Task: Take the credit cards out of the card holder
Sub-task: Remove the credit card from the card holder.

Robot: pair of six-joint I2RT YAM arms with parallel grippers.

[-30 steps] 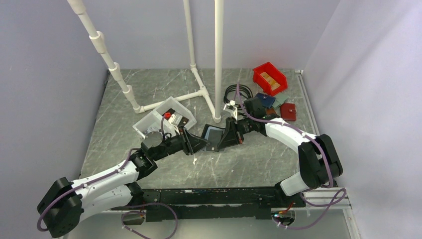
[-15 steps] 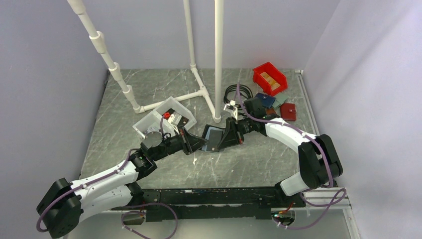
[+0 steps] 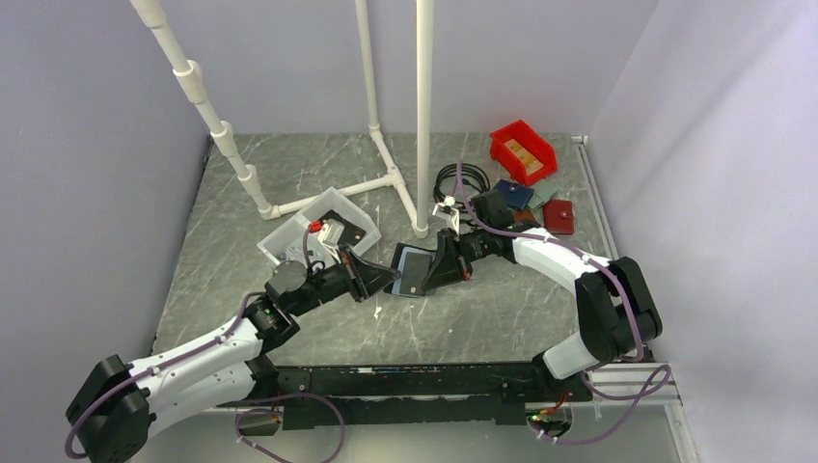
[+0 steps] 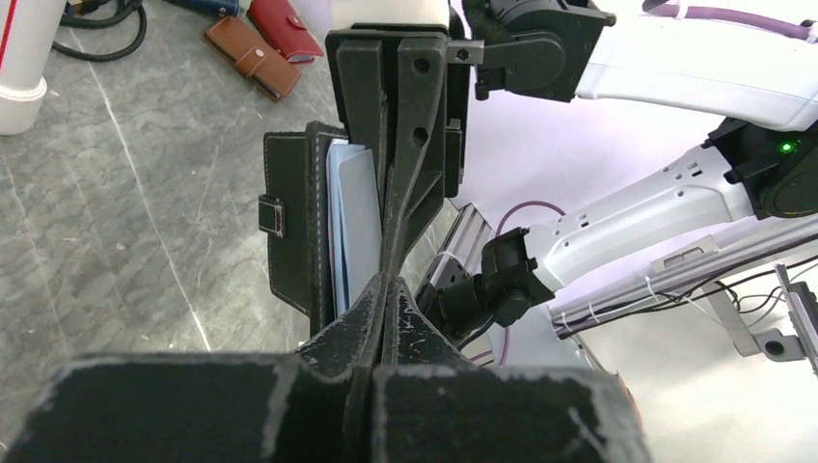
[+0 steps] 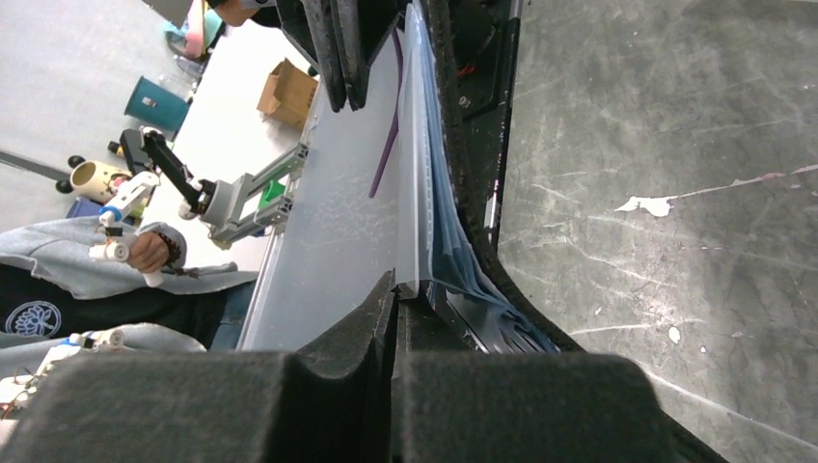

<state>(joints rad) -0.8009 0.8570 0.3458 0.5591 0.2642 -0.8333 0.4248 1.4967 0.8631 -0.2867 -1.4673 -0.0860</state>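
Your right pincer (image 5: 395,289) is clamped shut on the open card holder (image 3: 415,260), holding it up over the middle of the bench (image 3: 463,318). Your left pincer (image 4: 386,282) is closed at the holder's edge; whether it grips anything there is unclear.

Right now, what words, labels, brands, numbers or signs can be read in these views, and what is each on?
No text reads clearly in any view.
Round pale emblem on a bystander's dark shirt, right wrist view: too blurred to read.
Tan contents of the red bin, top view: too small to read.
Black card holder: no print visible.
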